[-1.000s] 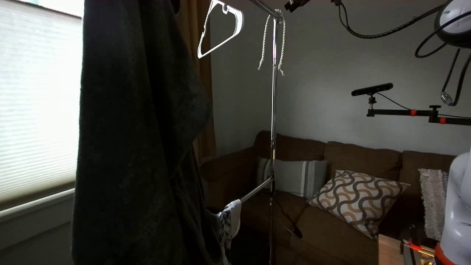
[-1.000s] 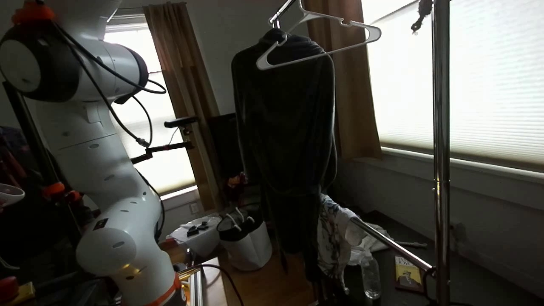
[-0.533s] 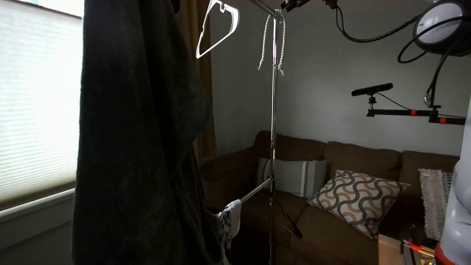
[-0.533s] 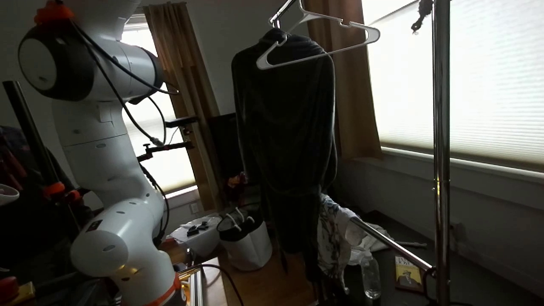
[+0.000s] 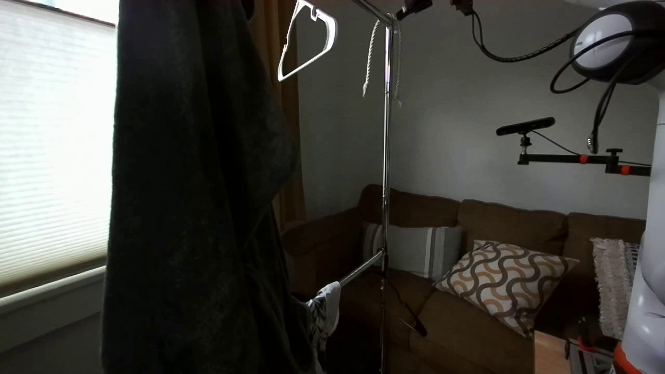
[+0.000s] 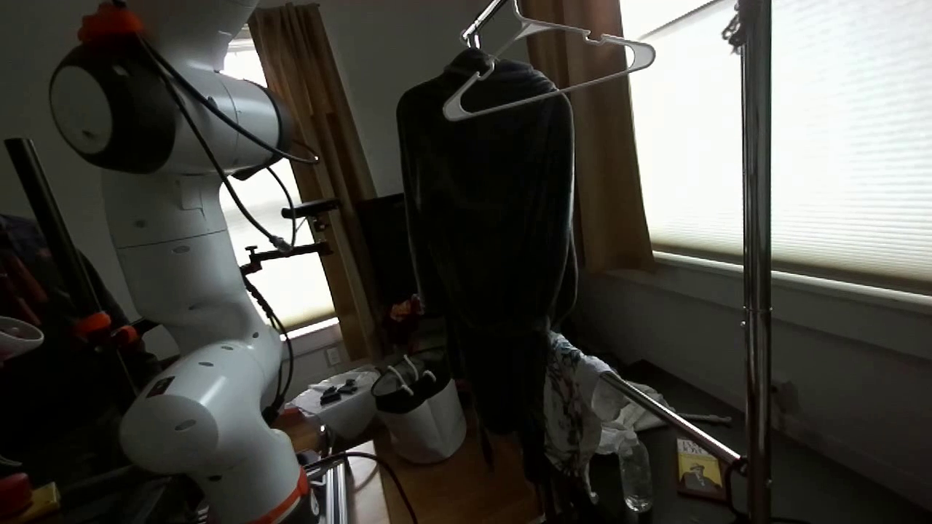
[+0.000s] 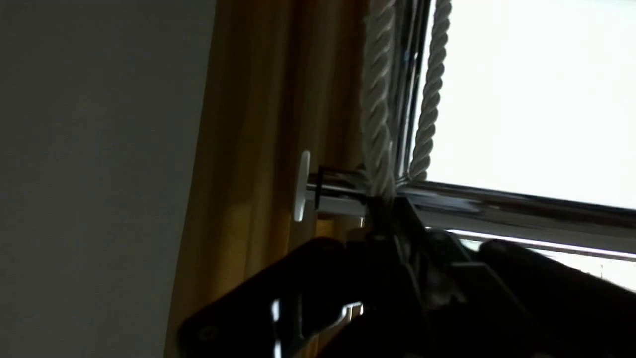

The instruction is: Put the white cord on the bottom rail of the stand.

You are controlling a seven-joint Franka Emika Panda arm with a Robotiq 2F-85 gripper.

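Note:
The white cord [image 7: 378, 99] is twisted rope draped over the top end of the stand [image 5: 387, 145]; its two ends hang beside the upright. In the wrist view my gripper [image 7: 389, 203] is shut on the cord where it meets the chrome rail, the strands running in between the dark fingertips. An exterior view has the black gripper [image 5: 400, 14] at the stand's top corner, with one cord end [image 5: 369, 62] dangling left of the pole. Seen against the window, the cord [image 6: 734, 29] looks dark. The bottom rail [image 6: 673, 418] sits far below the gripper.
A dark garment [image 6: 488, 218] and a white hanger [image 6: 546, 94] hang from the top rail. Patterned cloth [image 6: 575, 407] drapes over part of the bottom rail. A black hanger [image 5: 408, 311] hangs low by the upright. Behind stands a brown sofa [image 5: 332, 244].
My gripper has come in to the stand's top corner and shut on the cord. The cord has shifted slightly there. The arm has swung toward the stand, and the white hanger sways a little.

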